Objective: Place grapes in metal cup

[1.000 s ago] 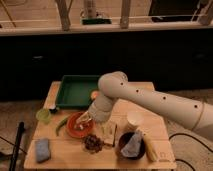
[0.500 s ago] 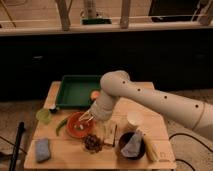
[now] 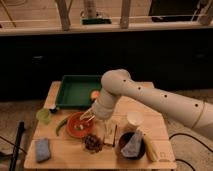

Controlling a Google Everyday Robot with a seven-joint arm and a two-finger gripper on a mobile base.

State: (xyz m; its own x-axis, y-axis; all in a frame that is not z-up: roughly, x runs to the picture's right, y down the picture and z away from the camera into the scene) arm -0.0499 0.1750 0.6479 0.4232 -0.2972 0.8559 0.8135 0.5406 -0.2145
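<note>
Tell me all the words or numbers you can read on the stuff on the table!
None: no word, number or sign can be read anywhere here.
The blue-grey bag in the dark bowl may carry print, but it is too blurred to tell.
The grapes, the red bowl and the green tray look plain.
The pincer hangs over the red bowl; no label shows on it.

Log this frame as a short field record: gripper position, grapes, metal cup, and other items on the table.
gripper: the gripper is high over the red bowl
grapes: the grapes lie on the table, in front of the bowl, not held
metal cup: not identifiable in this view
other items: green tray, orange fruit, white cup, pale green cup
</note>
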